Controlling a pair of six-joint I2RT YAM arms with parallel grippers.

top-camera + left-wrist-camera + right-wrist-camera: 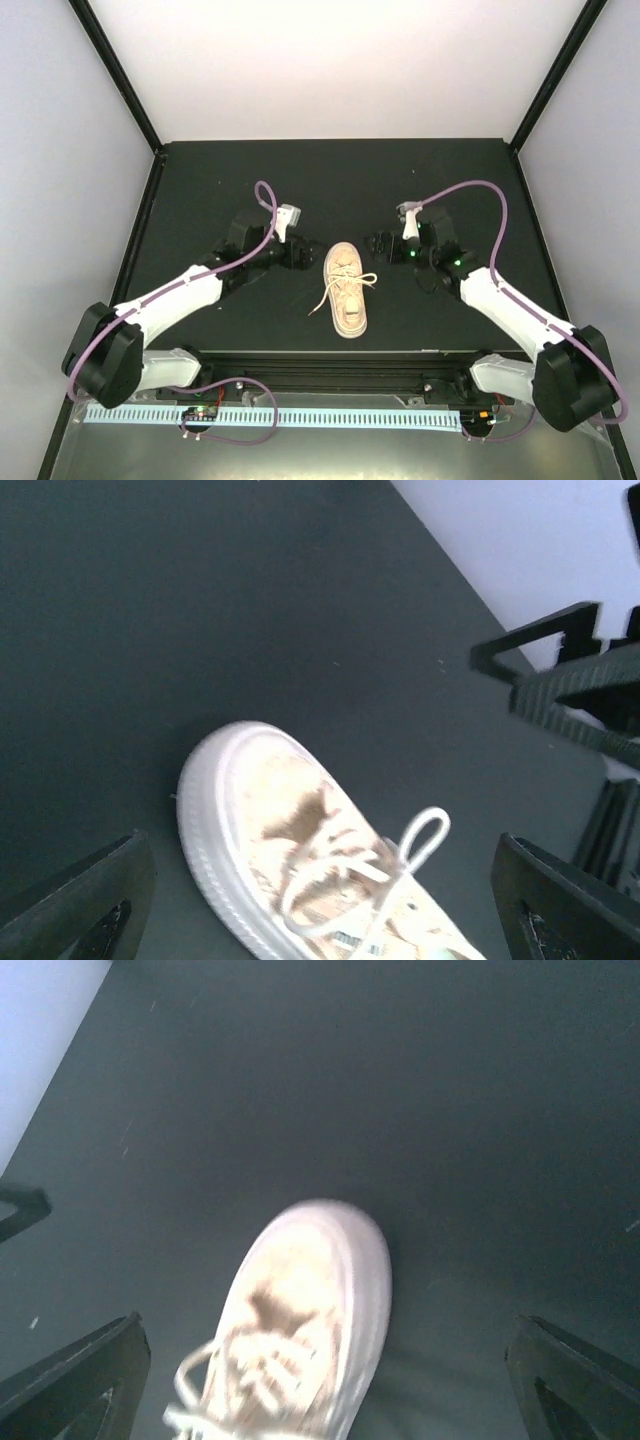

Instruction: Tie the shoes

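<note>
The pale pink-beige sneaker (347, 292) lies on the black table between my two grippers, toe pointing away from the arm bases. Its cream laces (362, 280) form a loop to the right, and a loose end (318, 308) trails to the left. My left gripper (300, 256) is open and empty just left of the toe; its wrist view shows the shoe (270, 820) and a lace loop (425, 832) between its fingers (85, 900). My right gripper (381, 243) is open and empty right of the toe; the shoe (310, 1300) shows between its fingers (575, 1385).
The black table (200, 180) is bounded by white walls and black corner posts (120, 70). A black rail (330, 362) and a pale blue strip (300, 415) run along the near edge. The right gripper shows in the left wrist view (570, 685).
</note>
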